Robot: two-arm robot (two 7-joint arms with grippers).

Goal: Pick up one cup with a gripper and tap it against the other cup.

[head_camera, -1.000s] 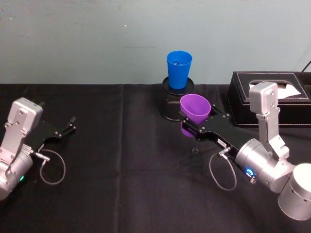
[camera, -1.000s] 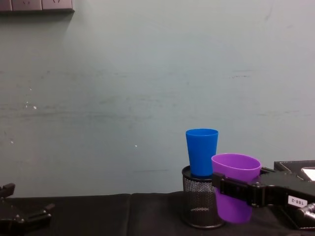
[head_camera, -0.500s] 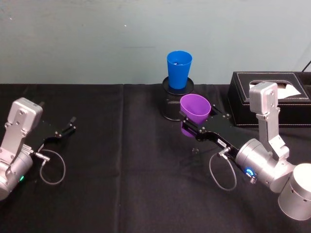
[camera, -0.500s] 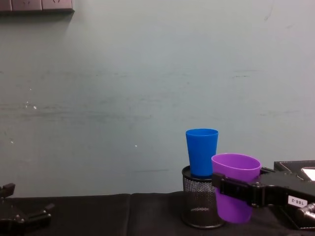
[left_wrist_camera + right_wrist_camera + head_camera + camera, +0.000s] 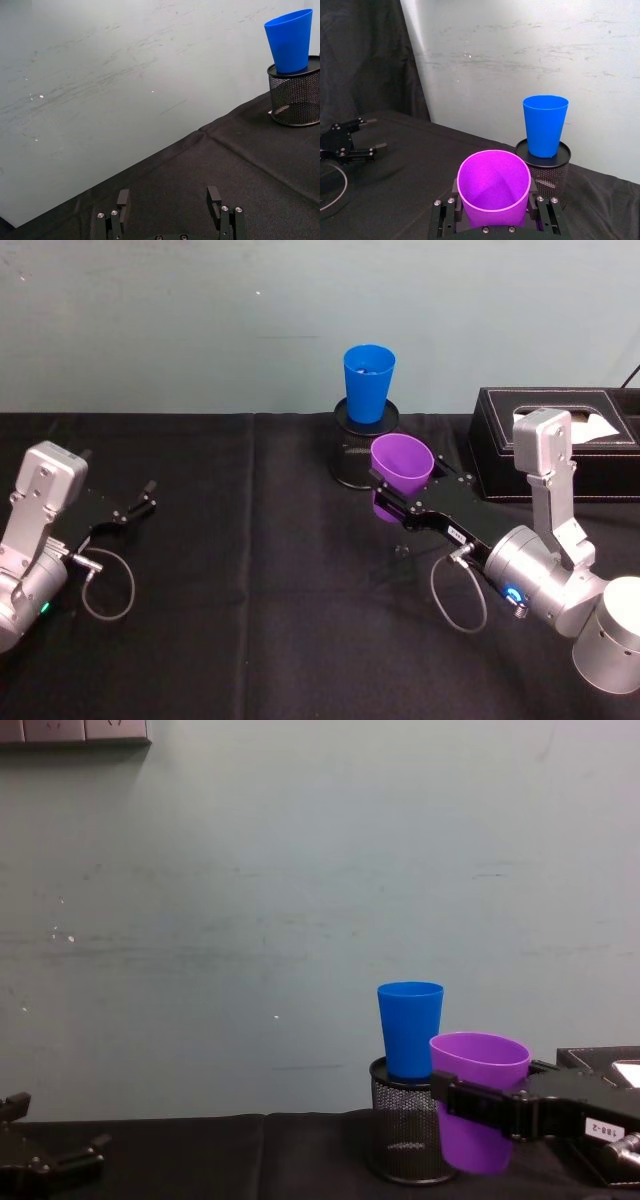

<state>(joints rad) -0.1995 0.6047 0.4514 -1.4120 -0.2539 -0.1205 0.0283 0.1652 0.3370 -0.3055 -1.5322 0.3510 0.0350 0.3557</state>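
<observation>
One cup, the purple one (image 5: 402, 465), sits clamped in the right gripper (image 5: 392, 496) just beside the mesh holder (image 5: 350, 468) bearing the blue cup (image 5: 368, 382), so tapping probably needs a slight lift and forward nudge, while the left gripper (image 5: 135, 510) lies spread wide, well apart.

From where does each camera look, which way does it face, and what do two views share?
Head: high on the robot, facing forward and down at the table; shows both arms, left gripper idle, right gripper holding the purple cup.
Chest: lower, facing level toward the wall; right gripper at the right edge.
Left wrist: on that arm, facing past its open fingers toward the blue cup.
Right wrist: on that arm, facing over the purple cup toward the blue cup.
Shared: every view shows the blue cup on the holder.
</observation>
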